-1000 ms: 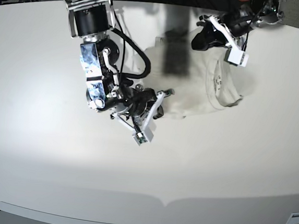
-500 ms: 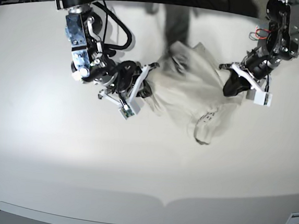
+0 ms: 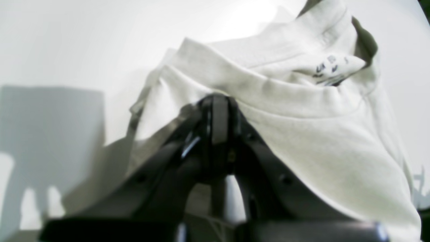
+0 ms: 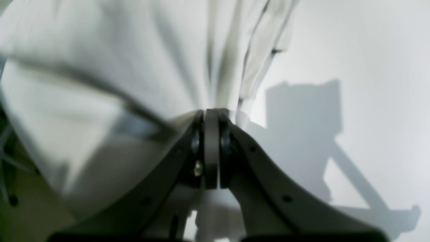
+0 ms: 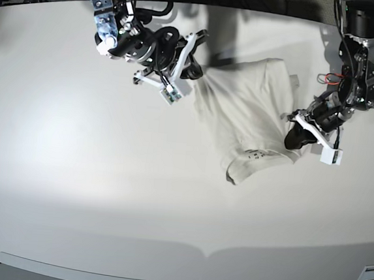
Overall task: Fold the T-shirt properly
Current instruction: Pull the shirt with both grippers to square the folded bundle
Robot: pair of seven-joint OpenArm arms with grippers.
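**Shirt pulled out between the two arms**

The table (image 5: 71,189), a broad pale matte surface, lay bare around the work. On it, between the two grippers, the T-shirt (image 5: 251,113) was stretched into a rough slanted sheet. Half a second before it had been a looser bundle, and a second before that a bunched heap held closer to the far edge. Since then the arms had swung apart, the right one up and away, the left one down toward the near side, and the cloth had opened out. That looks like the spreading step: the shirt must lie flat before any fold can be made, and it was not yet flat, with creases running toward each grip.

The right gripper (image 4: 211,116) was clamped tight on a gathered edge of the fabric, pleats fanning away from its tips. The left gripper (image 3: 218,107) was likewise closed, pinching the cloth just below the neckband (image 3: 268,90).

The fabric was soft, thick off-white cotton that slumped in rounded folds. The neckband was a raised, ribbed strip, and above the left gripper's tips a small label (image 3: 331,69) with dark print showed inside the collar.
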